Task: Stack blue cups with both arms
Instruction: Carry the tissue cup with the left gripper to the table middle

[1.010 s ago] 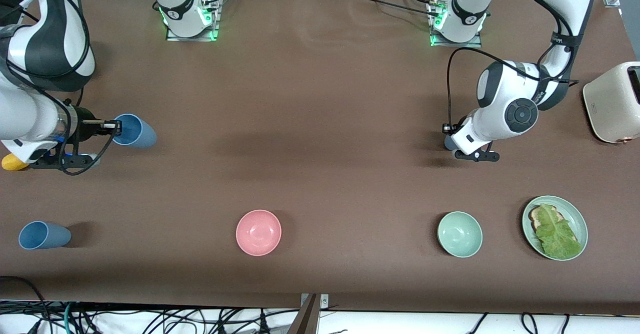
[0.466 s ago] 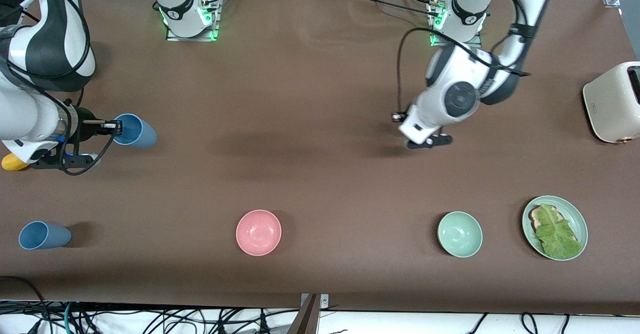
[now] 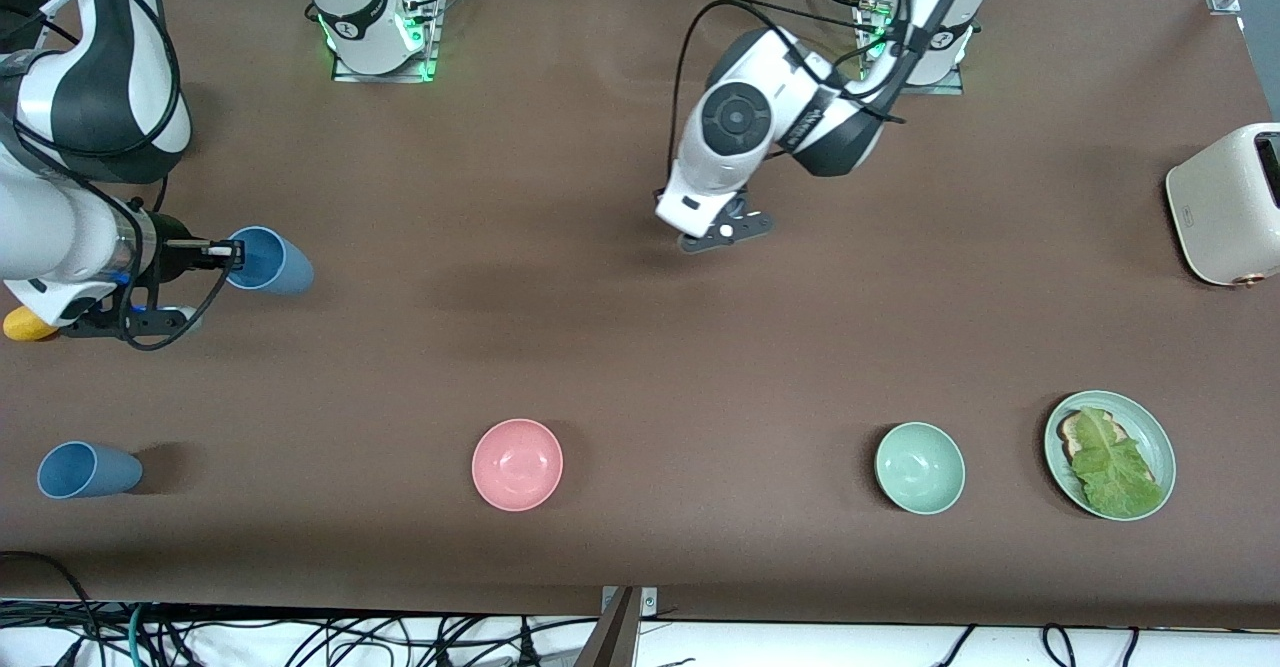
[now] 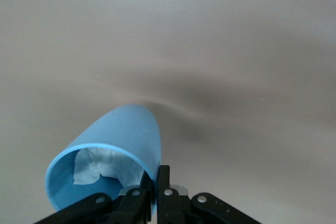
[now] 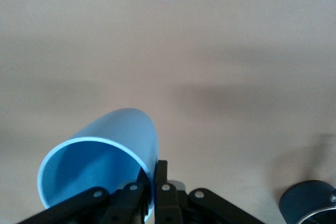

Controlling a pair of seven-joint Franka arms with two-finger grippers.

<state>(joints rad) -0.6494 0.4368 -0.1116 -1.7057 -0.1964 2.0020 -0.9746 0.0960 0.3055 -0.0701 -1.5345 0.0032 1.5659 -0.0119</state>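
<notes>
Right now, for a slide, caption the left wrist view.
Left tool pinches the rim of a blue cup with crumpled white paper inside, over the brown table.

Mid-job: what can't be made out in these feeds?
- Front view: the left end effector, over mid-table, and the held cup it pinches are hidden under the left arm; only the left wrist view shows them.
- Left wrist view: white wad in that cup, unidentifiable.
- Front view: yellow object, mostly covered by the right arm; the right end effector pinches a second cup beside it.
- Right wrist view: dark round thing, cut by the frame's corner.
</notes>
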